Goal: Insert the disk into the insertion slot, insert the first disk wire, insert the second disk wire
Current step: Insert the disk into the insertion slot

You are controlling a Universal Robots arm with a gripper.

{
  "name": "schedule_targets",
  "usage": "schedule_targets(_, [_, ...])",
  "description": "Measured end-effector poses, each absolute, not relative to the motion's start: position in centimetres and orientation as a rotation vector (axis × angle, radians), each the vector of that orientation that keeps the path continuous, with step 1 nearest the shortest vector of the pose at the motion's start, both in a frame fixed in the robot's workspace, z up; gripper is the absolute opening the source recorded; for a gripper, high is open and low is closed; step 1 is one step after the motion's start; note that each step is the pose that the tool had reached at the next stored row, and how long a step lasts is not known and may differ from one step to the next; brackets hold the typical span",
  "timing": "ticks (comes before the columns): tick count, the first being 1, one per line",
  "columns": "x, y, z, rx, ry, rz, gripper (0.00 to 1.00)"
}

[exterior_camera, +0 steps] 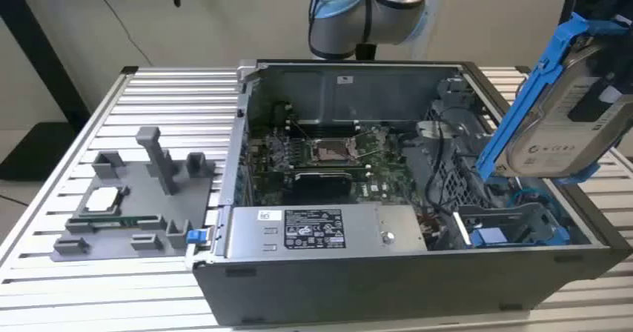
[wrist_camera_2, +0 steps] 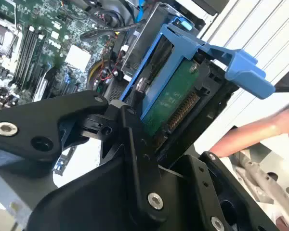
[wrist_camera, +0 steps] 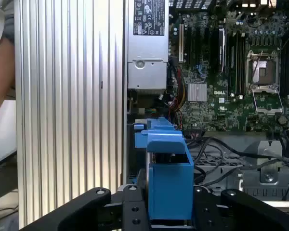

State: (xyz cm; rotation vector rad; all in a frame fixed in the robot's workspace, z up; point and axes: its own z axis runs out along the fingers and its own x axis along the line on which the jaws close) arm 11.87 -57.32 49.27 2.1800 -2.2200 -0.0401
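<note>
The end effector (wrist_camera: 169,204) is clamped on the disk (exterior_camera: 554,117), gripping the blue carrier frame from both sides, as seen in both wrist views. In the exterior view the disk hangs clear above the open computer case (exterior_camera: 396,291) at that view's right. Its long axis is steeply tilted, with the upper end leaning further right. The insertion slot (exterior_camera: 505,217) lies below the disk's lower end, near the power supply (exterior_camera: 316,232). Disk and slot are apart, so by this evidence the disk is not yet inserted.

Black pincer (wrist_camera_2: 156,139) clamped on blue-framed disk (wrist_camera_2: 178,96), motherboard (wrist_camera_2: 38,43) beyond, seemingly a forearm (wrist_camera_2: 260,132) nearby
</note>
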Motion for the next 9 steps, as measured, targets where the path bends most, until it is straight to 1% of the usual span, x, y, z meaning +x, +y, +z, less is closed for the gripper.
schedule_targets(9, [11.87, -57.32, 49.07, 2.18, -2.22, -0.04, 0.0])
